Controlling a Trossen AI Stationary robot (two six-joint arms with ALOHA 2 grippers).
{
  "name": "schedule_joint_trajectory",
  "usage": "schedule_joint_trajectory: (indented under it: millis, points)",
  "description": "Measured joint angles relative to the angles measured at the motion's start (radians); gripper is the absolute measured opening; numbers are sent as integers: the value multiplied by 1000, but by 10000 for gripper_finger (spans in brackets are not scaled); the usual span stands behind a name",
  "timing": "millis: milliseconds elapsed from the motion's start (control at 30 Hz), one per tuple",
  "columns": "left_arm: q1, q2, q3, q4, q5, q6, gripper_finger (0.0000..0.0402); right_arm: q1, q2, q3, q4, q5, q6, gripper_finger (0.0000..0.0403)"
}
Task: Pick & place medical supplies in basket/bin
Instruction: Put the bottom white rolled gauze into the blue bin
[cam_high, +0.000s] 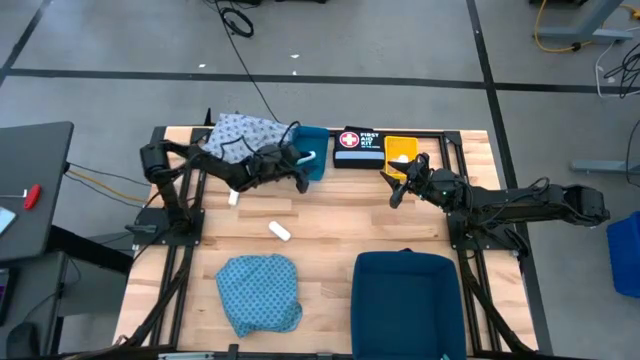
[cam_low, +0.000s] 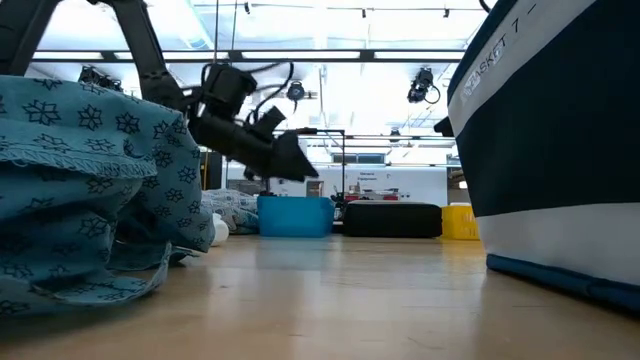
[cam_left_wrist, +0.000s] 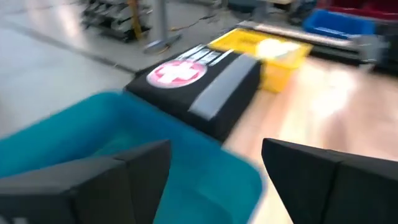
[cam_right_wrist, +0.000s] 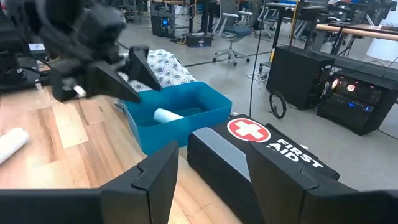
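Observation:
My left gripper (cam_high: 302, 178) (cam_left_wrist: 214, 177) is open and holds nothing; it hovers by the near side of the blue bin (cam_high: 313, 150) (cam_left_wrist: 93, 137). A white roll (cam_right_wrist: 166, 116) lies inside that bin. My right gripper (cam_high: 396, 192) (cam_right_wrist: 211, 174) is open too, on the near side of the yellow bin (cam_high: 400, 150), and it is empty. Two white rolls (cam_high: 279, 231) (cam_high: 233, 197) lie on the table. The whitish-blue cloth (cam_high: 240, 135) is heaped at the far left, beside the bin. The teal cloth (cam_high: 260, 290) (cam_low: 80, 180) lies crumpled near the table's near edge.
A black first-aid box (cam_high: 358, 147) with a red-and-white cross sits between the blue bin and the yellow bin. A large dark blue container (cam_high: 408, 300) (cam_low: 550, 140) stands at the near right. Bare wood (cam_high: 340, 220) lies between the two grippers.

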Motion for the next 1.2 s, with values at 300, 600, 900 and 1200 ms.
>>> schedule_joint_trajectory:
  millis: [300, 600, 900, 1200]
  points:
    - [-117, -265, 0, -399, 58, 196, 252, 0, 0, 0, -17, -2, 0, 197]
    - [-316, -436, 0, -814, 130, 269, 259, 0, 0, 0, -31, -2, -2, 197]
    - [-462, -438, 0, -1058, 31, 335, 261, 0, 0, 0, -36, -2, 0, 197]
    - [-474, -382, 0, -1114, 15, 324, 261, 0, 0, 0, -36, -2, 0, 197]
